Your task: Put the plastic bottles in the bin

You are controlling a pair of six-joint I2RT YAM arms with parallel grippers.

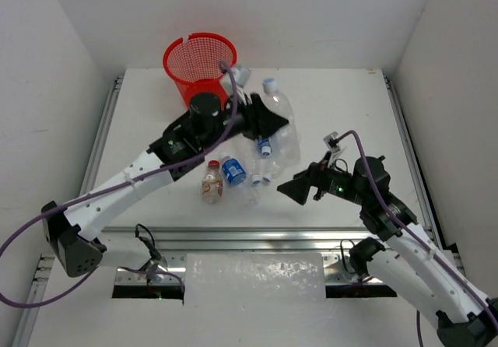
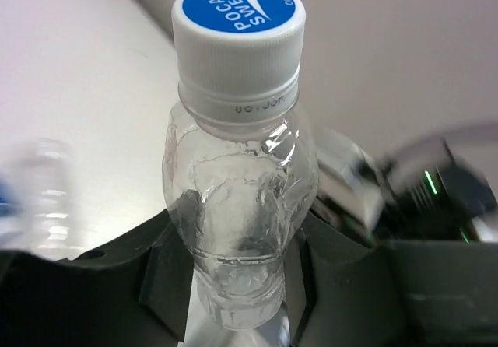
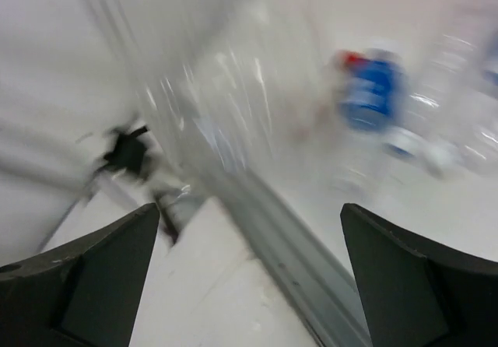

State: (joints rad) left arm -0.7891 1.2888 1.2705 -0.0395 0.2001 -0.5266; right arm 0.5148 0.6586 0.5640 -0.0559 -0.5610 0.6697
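My left pincer is clamped on a clear bottle with a blue-and-white cap, upright at frame centre. My right pincer stands wide apart. In the overhead view, the other bottles lie at centre, and the bin stands upper left of centre.

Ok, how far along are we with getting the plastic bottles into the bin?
Done: no bottle shows inside the round red mesh bin yet. In hand: the left gripper is shut on a clear plastic bottle with a blue-and-white cap; the right gripper is open and empty. Left: several bottles lie clustered on the table, among them a reddish-labelled bottle and a blue-labelled bottle.
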